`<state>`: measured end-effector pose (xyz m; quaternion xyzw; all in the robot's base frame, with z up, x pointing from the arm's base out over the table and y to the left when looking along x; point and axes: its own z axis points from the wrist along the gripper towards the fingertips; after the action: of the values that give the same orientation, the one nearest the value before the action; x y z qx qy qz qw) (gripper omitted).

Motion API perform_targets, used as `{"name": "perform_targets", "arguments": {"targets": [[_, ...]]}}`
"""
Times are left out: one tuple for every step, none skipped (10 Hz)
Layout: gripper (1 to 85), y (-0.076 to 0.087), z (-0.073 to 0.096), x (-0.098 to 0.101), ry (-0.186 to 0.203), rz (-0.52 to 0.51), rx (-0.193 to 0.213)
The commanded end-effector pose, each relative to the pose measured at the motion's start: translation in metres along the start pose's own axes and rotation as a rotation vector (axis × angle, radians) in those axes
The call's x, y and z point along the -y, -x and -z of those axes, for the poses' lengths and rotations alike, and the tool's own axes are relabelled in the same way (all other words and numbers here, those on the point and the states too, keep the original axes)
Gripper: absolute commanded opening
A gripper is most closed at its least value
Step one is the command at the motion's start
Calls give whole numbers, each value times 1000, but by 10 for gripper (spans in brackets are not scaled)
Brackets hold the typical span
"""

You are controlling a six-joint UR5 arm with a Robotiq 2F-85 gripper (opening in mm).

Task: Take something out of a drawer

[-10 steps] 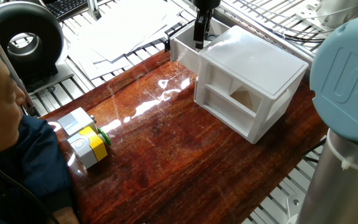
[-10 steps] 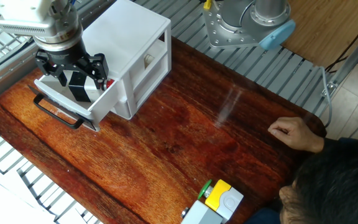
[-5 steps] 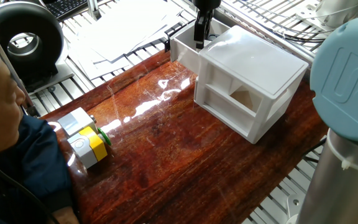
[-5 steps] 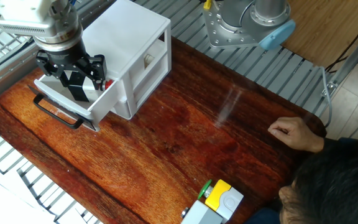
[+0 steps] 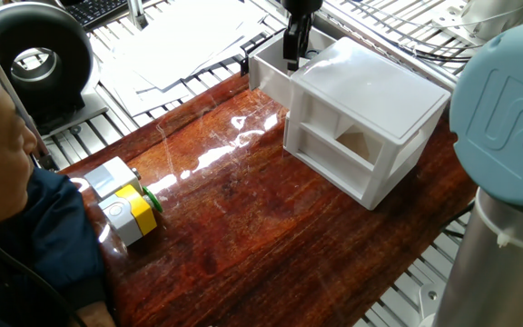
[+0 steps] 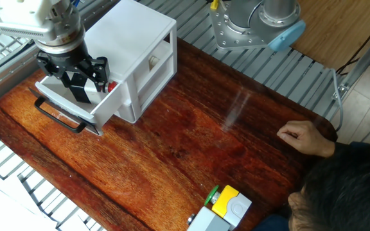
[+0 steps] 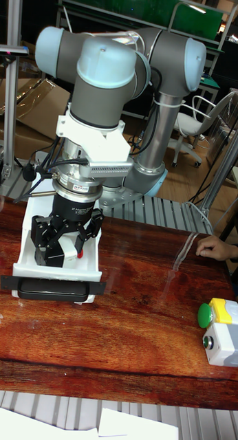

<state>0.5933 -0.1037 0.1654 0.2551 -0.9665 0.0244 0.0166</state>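
Grasping comes first: from one side, my tool (image 5: 291, 62) dips into the open drawer (image 5: 269, 65). From the other, its fingers straddle the block (image 6: 77, 86), apparently clamped. Head-on, the block (image 7: 64, 253) sits inside; next, lift straight up.

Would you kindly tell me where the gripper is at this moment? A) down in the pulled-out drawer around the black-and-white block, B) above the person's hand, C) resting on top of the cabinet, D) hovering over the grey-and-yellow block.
A: the gripper reaches down into the open drawer, its fingers on either side of the black-and-white block; whether they already clamp it cannot be told.
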Motion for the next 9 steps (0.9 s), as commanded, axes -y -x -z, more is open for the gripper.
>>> {"name": "perform_targets", "arguments": {"targets": [[10, 5, 5, 0, -5, -28, -1], [10, 8, 5, 0, -5, -28, 4], [10, 13, 7, 0, -9, -27, 11], [10, 20, 8, 0, -14, -26, 26], [10, 29, 11, 2, -25, -26, 42], [10, 35, 13, 4, -35, -20, 58], [10, 39, 13, 5, -40, -17, 69], [10, 43, 13, 7, -45, -15, 82], [10, 48, 14, 6, -44, -12, 98]]}}
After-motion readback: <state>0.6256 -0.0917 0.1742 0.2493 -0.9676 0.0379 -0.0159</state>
